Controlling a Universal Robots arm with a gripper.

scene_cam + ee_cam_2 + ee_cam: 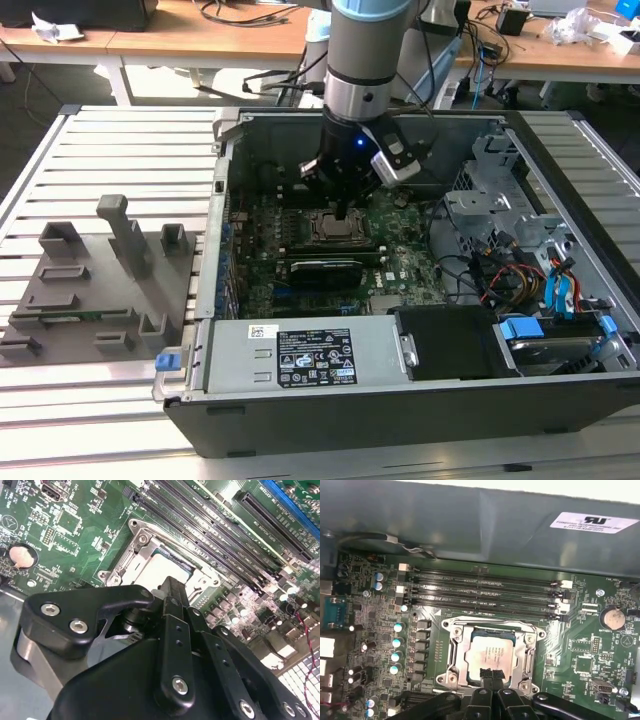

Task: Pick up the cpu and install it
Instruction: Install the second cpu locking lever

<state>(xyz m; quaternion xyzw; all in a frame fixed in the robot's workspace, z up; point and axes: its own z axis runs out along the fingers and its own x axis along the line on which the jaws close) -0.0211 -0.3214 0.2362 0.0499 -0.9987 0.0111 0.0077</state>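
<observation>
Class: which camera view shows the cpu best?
The first wrist view: the cpu lies flat in its socket frame, top mostly visible. In the second wrist view the gripper covers part; the exterior view shows it small.

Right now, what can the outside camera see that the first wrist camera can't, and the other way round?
The exterior view takes in the whole open computer case, the grey tray blocks on the slatted table beside it, and the arm reaching in from above. The first wrist view gives close-up detail: the round coin battery and the long memory slots. Both show the cpu sitting in its socket frame, with the gripper right above it.
</observation>
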